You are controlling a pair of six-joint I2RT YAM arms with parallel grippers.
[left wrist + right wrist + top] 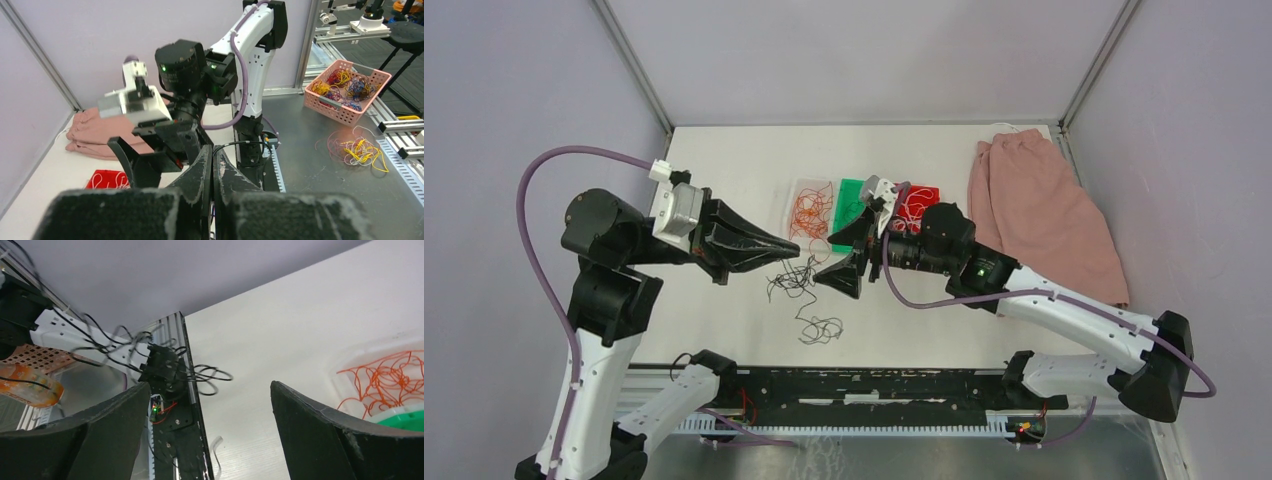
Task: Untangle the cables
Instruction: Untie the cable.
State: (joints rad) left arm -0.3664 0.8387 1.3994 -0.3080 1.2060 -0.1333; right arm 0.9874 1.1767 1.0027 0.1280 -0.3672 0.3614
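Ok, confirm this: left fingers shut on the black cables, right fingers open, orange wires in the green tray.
Wrong tray: the orange wires lie in the clear tray beside the green tray, as the top view shows. Left fingers shut on the black cables and right fingers open both stand.

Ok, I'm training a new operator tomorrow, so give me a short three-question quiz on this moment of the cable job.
1. True or false: the right gripper is shut on the black cables.
2. The cables in the clear tray are: A) orange, B) black, C) yellow.
3. Fill in: the white cables lie on the ___ tray.

Key
1. False. Its jaws stand wide open. The left gripper is the one shut on the black cables.
2. A, the orange cables.
3. Red: they lie on the red tray.
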